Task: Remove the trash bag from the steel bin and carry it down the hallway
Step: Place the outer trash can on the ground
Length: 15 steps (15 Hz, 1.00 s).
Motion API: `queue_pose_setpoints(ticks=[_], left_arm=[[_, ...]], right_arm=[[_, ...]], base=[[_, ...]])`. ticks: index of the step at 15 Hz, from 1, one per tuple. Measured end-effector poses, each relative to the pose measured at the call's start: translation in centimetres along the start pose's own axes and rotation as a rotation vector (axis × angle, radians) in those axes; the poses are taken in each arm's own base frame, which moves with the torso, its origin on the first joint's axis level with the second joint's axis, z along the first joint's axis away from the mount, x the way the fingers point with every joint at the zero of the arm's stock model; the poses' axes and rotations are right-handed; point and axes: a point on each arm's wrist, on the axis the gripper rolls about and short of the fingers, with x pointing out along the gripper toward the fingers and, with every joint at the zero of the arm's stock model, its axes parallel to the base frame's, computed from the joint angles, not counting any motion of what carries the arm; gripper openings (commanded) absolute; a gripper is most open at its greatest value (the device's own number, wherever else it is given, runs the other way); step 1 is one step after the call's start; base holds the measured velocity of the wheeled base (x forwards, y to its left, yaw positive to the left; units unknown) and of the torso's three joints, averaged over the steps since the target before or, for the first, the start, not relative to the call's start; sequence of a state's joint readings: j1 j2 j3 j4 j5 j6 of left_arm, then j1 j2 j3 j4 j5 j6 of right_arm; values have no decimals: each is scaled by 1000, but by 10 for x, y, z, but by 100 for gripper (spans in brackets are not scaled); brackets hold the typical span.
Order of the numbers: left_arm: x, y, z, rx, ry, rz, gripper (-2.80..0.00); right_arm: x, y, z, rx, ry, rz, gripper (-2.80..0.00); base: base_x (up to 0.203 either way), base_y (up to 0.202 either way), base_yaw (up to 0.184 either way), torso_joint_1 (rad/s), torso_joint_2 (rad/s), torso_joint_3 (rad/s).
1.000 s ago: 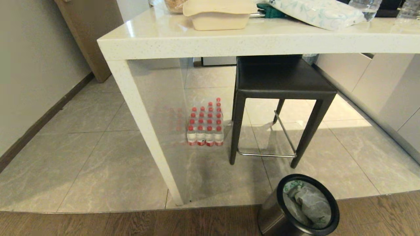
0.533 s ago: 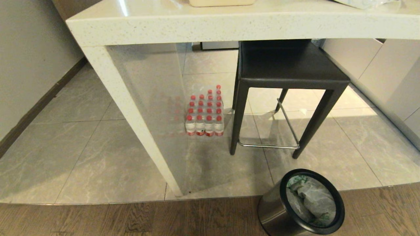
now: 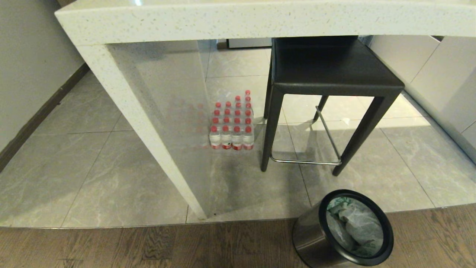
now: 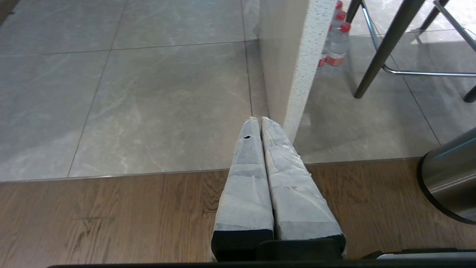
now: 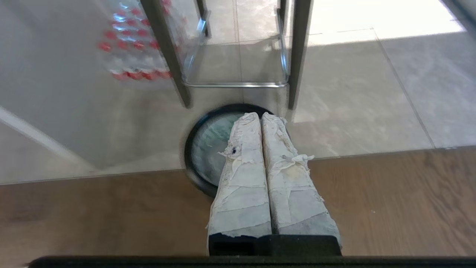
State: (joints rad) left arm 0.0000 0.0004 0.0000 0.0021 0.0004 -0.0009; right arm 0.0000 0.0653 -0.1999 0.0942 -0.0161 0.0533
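Steel bin (image 3: 314,238) stands on wood floor (image 3: 148,245) at the tile edge, near black stool (image 3: 331,74) & tabletop (image 3: 223,18) leg. Trash bag (image 3: 353,227), white w/ green print, crumpled inside the bin, below the black rim. Shrink-wrapped pack of red-capped bottles (image 3: 232,128) under tabletop. Right hand (image 5: 260,116) short of the bin, fingers pressed together, empty. Left hand (image 4: 259,120) likewise closed, over floor beside the tabletop leg.

One steel bin (image 3: 316,238) stands at five o'clock, holding one trash bag (image 3: 353,227). One black stool (image 3: 331,74) stands at one o'clock. One pack of red-capped bottles (image 3: 232,126) sits near centre, four across its front row.
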Motion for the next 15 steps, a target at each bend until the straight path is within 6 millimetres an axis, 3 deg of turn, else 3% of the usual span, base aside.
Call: queue_pose_setpoints(ticks=[2,3,6,8,11,12,15], left_arm=[[0,0,0,0,0,0,-280],[0,0,0,0,0,0,-280],[0,0,0,0,0,0,-280],[0,0,0,0,1,0,-280],[0,0,0,0,0,0,-280],[0,0,0,0,0,0,-280],[0,0,0,0,0,0,-280]], right_arm=[[5,2,41,48,81,-18,-280],[17,3,61,69,171,-35,-280],[82,5,94,99,497,-122,-280],[137,2,93,90,715,-232,-280],[202,-11,65,61,939,-385,-280],[220,-18,50,66,985,-425,0],[259,-33,8,73,1052,-470,0]], base=[[0,0,0,0,0,0],[0,0,0,0,0,0],[0,0,0,0,0,0],[0,0,0,0,0,0],[0,0,0,0,0,0],[0,0,0,0,0,0],[0,0,0,0,0,0]])
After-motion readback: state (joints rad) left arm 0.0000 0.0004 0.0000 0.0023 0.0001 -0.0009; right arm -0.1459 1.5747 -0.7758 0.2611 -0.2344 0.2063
